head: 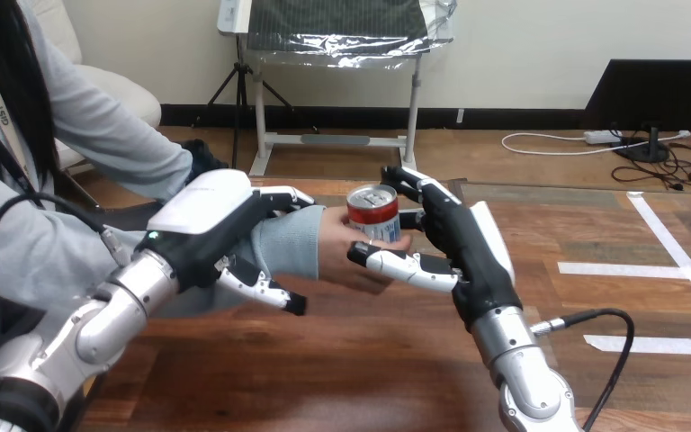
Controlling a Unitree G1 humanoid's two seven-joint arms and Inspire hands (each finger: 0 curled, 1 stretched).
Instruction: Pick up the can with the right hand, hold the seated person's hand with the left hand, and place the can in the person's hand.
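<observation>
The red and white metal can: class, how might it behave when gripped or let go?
Probably stiff: the red and white metal can shows no dents in the person's hand. Round-sided, it would likely roll if tipped. Upright and narrow, it could topple on the person's hand.

Worktop (369, 378): brown wood grain, spanning the frame's lower centre and right. White tape strips (625, 268) lie flat at right, one diagonal, two level.
</observation>
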